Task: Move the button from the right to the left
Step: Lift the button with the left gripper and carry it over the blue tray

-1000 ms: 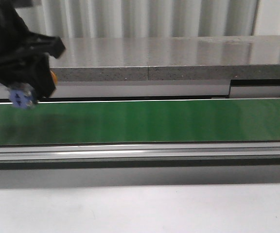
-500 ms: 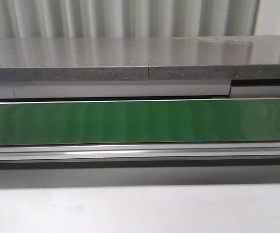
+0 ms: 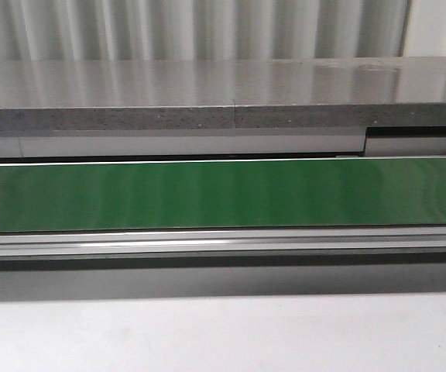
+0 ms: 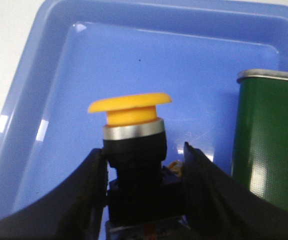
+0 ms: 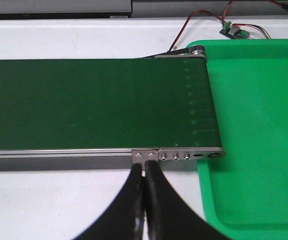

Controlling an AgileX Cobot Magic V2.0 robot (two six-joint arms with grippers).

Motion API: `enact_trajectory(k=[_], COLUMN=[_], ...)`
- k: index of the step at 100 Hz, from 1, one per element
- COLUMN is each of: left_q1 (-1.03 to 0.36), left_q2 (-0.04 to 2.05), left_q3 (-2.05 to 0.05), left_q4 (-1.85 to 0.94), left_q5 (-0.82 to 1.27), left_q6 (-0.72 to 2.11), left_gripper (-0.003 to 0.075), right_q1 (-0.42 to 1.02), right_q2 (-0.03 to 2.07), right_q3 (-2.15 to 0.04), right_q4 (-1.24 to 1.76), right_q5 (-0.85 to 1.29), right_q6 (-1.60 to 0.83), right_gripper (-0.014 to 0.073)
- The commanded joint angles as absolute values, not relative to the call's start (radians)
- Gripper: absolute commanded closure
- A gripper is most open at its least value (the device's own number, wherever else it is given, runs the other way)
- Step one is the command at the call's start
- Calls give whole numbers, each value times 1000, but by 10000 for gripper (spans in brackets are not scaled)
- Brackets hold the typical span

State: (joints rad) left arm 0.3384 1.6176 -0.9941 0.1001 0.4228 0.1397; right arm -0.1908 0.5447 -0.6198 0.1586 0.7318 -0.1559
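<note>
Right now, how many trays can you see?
2. A blue tray lies under the left claw, which holds the button. A green tray sits at the belt's end by the right claw.

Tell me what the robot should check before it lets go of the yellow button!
1. Button held firmly between the left end effector's fingers: ok.
2. Button over the blue tray: ok, the tray floor shows behind it.
3. Landing spot in the tray bare: ok for the part in view.
4. Button low enough to drop gently: cannot tell.
5. Button clear of the green belt's end beside it: ok.
6. Right end effector out of the way: ok, shut and empty at the belt's other end by the green tray.
</note>
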Motion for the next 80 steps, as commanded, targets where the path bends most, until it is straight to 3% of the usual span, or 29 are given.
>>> enact_trajectory(k=[1,49,61,69,80], left_q1=[341,353,369,378,380], left_q2=[1631,1751,1753,1754,1754], left_q3=[-1019,-1058,-1058,-1058,-1058], left_q4=[94,93,85,73,73], left_q5=[329,309,309,305,305], left_q6=[142,142,142,142,142], left_gripper=[740,723,604,450,307], right_q1=[-187,-187,-187,-187,-187], right_q2=[545,545,545,545,545], right_q3=[-648,-648,-648,-648,-648], right_q4=[167,167,167,167,167], right_q5=[668,668,668,668,668], right_q6=[-160,-160,-160,-160,-160], right_gripper=[661,661,661,661,661])
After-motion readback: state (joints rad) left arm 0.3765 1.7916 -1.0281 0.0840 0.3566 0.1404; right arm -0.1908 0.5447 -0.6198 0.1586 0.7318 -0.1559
